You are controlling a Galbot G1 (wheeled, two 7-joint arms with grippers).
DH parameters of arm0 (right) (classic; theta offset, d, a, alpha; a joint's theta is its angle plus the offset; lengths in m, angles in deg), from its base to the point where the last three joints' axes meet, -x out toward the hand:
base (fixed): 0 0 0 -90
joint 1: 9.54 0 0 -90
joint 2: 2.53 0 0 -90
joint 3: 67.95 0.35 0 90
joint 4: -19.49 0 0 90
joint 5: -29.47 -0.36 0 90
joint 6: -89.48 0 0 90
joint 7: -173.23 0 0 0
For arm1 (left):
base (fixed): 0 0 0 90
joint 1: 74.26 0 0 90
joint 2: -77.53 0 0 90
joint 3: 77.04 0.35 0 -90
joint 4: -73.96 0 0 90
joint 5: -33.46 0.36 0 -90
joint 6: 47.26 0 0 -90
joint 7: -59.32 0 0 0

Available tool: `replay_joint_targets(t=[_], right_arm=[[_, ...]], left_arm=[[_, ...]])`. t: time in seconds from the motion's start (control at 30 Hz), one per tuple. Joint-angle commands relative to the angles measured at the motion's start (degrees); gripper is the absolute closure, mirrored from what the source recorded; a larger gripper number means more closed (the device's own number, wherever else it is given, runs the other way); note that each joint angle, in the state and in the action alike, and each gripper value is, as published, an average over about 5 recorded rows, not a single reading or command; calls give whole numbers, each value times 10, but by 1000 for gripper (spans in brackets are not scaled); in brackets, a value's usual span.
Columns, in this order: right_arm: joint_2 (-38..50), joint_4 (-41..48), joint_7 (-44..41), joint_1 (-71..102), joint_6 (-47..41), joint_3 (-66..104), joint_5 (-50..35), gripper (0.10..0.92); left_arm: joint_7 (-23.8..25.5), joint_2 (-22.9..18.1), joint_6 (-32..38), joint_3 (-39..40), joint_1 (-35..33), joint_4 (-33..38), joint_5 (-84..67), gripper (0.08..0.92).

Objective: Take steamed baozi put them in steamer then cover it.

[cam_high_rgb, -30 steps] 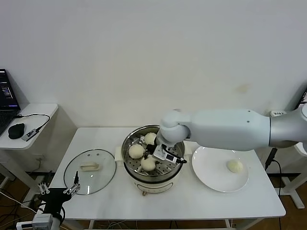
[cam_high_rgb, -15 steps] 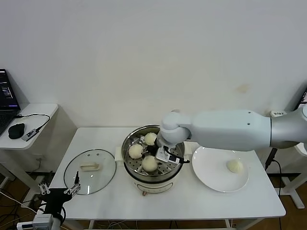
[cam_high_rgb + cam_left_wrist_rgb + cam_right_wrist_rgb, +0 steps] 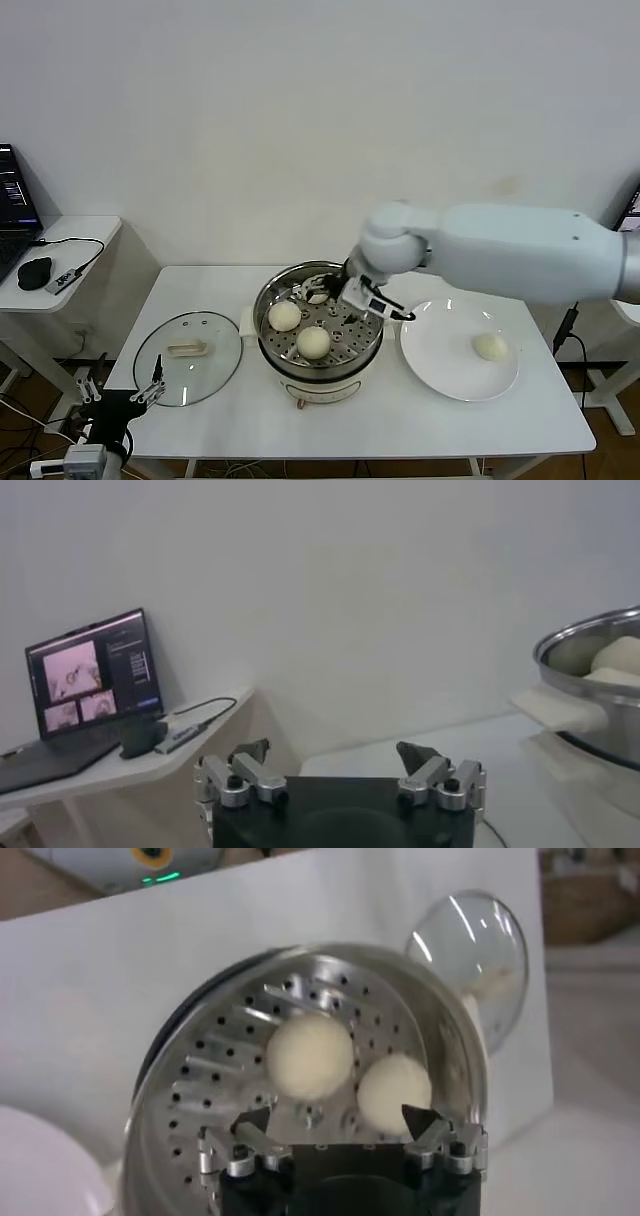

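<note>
Resting on the perforated tray of the steamer point(image 3: 318, 335) are three steamed baozi: one at the front point(image 3: 313, 342), one on the left side point(image 3: 285, 316), and a third at the back, mostly hidden behind the right gripper point(image 3: 322, 297) in the head view. A moment ago the front bun sat right under the gripper's fingers; now it lies free on the tray, and the gripper has lifted and drawn back toward the pot's rear rim. Its jaws were pinched close then; now they stand wide apart and carry nothing, as the right wrist view confirms, with two buns point(image 3: 309, 1055) point(image 3: 394, 1093) lying clear of the spread fingertips point(image 3: 253, 1125). A fourth bun point(image 3: 489, 346) sits alone on the white plate point(image 3: 440, 370), just to the right of the steamer, where it lay before.

One cover point(image 3: 188, 357) lies flat on the table point(image 3: 400, 420) left of the steamer, handle up, unmoved. The left gripper point(image 3: 118, 398) hangs low off the table's front-left corner, jaws spread wide and empty, in the same place as earlier. On the side desk at far left stand one laptop point(image 3: 95, 680) and one mouse point(image 3: 34, 271).
</note>
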Motion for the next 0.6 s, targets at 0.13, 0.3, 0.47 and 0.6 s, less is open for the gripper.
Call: replay_joint_targets(t=[0.13, 0.3, 0.47, 0.6], right_arm=[[220, -15, -28, 24, -194, 50, -107, 203], [281, -8, -53, 76, -180, 76, -62, 203], [317, 21, -76, 149, -150, 111, 9, 203], [331, 55, -80, 248, -134, 202, 56, 203]], left_arm=[[2, 15, -1, 6, 0, 3, 0, 177], [3, 21, -2, 11, 2, 4, 1, 177], [2, 20, -2, 19, 3, 2, 4, 177], [3, 17, -2, 22, 1, 4, 7, 177]])
